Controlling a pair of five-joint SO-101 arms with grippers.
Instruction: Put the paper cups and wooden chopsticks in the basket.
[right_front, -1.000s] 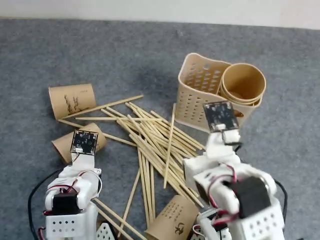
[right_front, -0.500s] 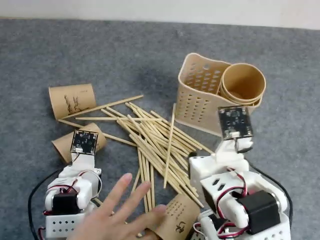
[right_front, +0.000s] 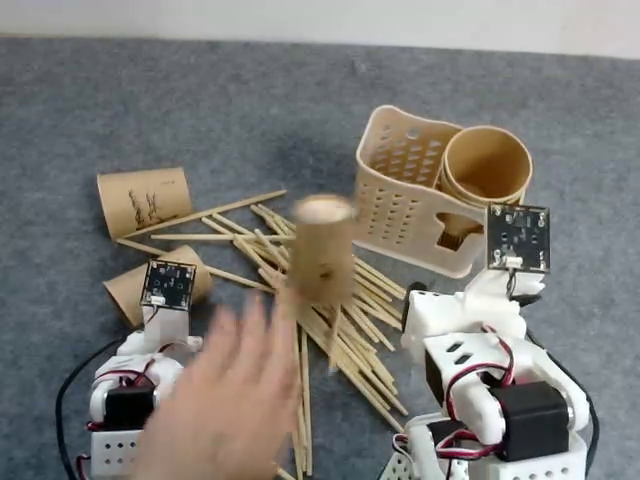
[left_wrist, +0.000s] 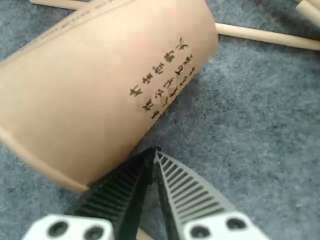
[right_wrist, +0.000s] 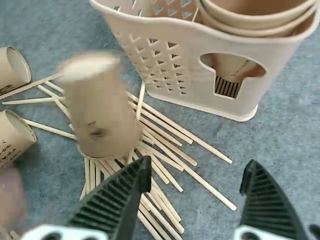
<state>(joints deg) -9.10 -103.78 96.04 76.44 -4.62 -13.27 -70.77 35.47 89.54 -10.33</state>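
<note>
A tan basket (right_front: 398, 190) (right_wrist: 190, 65) stands at the back right with stacked paper cups (right_front: 487, 165) (right_wrist: 250, 17) inside. Wooden chopsticks (right_front: 300, 300) (right_wrist: 165, 145) lie in a loose pile in the middle. A blurred paper cup (right_front: 322, 250) (right_wrist: 100, 110) is upside down over the pile, with a person's hand (right_front: 225, 390) just in front of it. Two more cups lie at the left, one (right_front: 145, 200) farther back and one (right_front: 125, 290) (left_wrist: 100, 85) nearer. My left gripper (left_wrist: 155, 151) is shut and empty, its tips beside the nearer cup. My right gripper (right_wrist: 192, 182) is open above the chopsticks, in front of the basket.
The grey carpeted table (right_front: 200, 100) has free room at the back left and to the right of the basket. A single chopstick (left_wrist: 265, 37) lies past the nearer cup. Both arm bases sit at the front edge.
A hand came in from the front, took the cup that lay at the front edge and brought it up over the chopstick pile. The right arm swung to the right, away from the basket front.
</note>
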